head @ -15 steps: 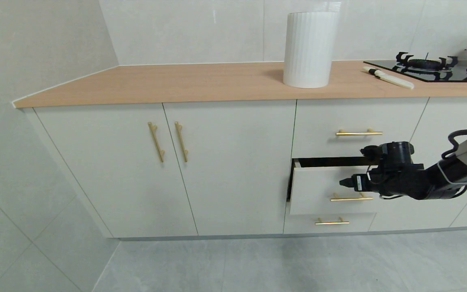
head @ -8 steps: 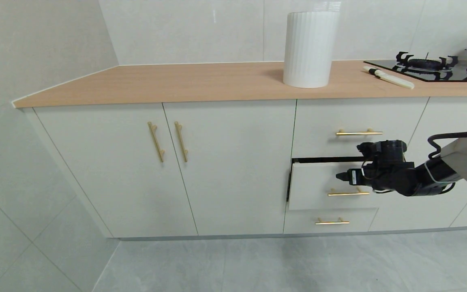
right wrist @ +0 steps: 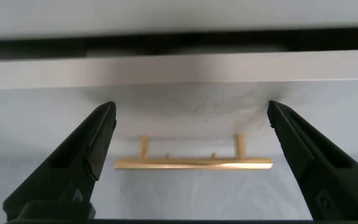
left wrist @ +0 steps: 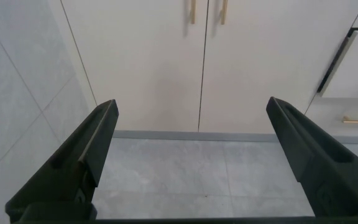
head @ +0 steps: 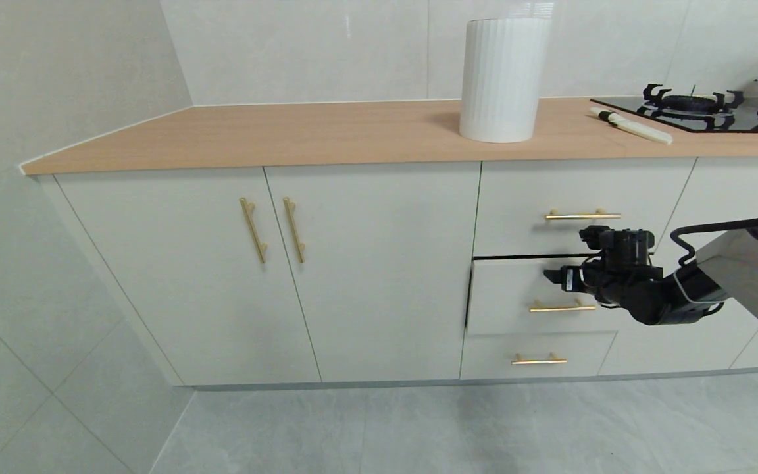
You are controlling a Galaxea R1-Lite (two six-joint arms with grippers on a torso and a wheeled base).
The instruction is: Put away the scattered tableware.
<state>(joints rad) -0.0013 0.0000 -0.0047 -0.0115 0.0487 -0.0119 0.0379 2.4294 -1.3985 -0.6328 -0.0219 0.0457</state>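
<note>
The middle drawer (head: 514,296) of the white cabinet stands only a sliver out, with a thin dark gap along its top. My right gripper (head: 553,276) is open and sits against the drawer front, just above the brass handle (head: 562,307). In the right wrist view the open gripper (right wrist: 190,112) faces the drawer front (right wrist: 185,124), with the handle (right wrist: 193,163) between the fingers and nothing held. A white-bladed knife (head: 630,126) lies on the wooden counter (head: 287,135). My left gripper (left wrist: 191,106) hangs open and low above the floor, facing the cabinet doors (left wrist: 204,56).
A tall white ribbed container (head: 501,79) stands on the counter above the drawers. A black gas hob (head: 701,108) sits at the far right. Drawers lie above (head: 583,197) and below (head: 537,355) the middle one. Grey tiled floor (head: 418,428) spreads in front.
The middle drawer has slid inward from well open to almost flush. My right gripper moved forward and slightly up with the drawer front.
</note>
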